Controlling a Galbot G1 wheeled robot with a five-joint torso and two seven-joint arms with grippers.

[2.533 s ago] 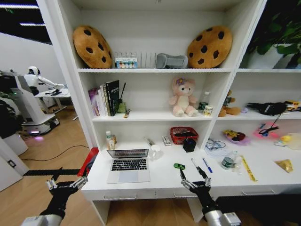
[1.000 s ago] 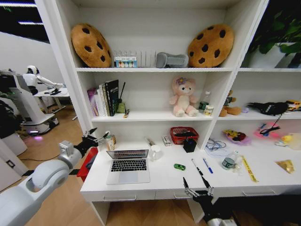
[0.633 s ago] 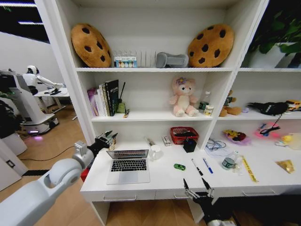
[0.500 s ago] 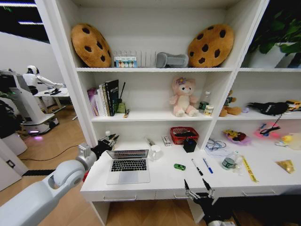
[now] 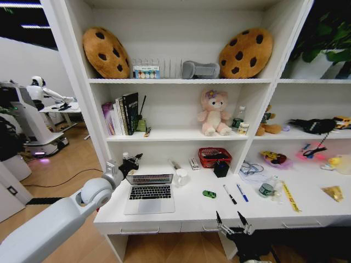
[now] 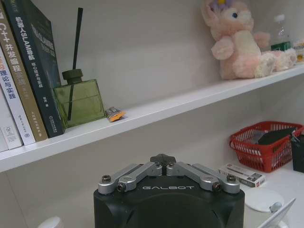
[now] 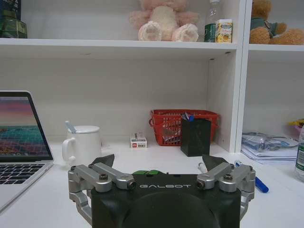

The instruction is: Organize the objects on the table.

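Note:
On the white table (image 5: 189, 211) an open silver-white laptop (image 5: 149, 193) stands at the left. A tiny green toy car (image 5: 209, 194) lies to its right, followed by a black pen (image 5: 229, 194) and a blue pen (image 5: 242, 192). My left gripper (image 5: 130, 163) hovers, shut and empty, at the top left corner of the laptop lid. In the left wrist view the left gripper (image 6: 163, 159) faces the shelf wall. My right gripper (image 5: 233, 224) is open at the table's front edge, before the car and pens. The right wrist view shows the right gripper (image 7: 159, 161), laptop (image 7: 19, 142), car (image 7: 147, 172) and blue pen (image 7: 259, 184).
A white mug (image 5: 180, 177), a red basket (image 5: 214, 157) and a black pen holder (image 5: 221, 168) stand behind the objects. A water bottle (image 5: 266, 188), papers (image 5: 253, 171) and a yellow strip (image 5: 289, 196) lie to the right. Books (image 5: 123, 114) and a pink plush bear (image 5: 213, 113) fill the shelf above.
My left arm has reached forward from the table's left front to the laptop lid's top left corner, its fingers closing. The right gripper has sunk at the front edge.

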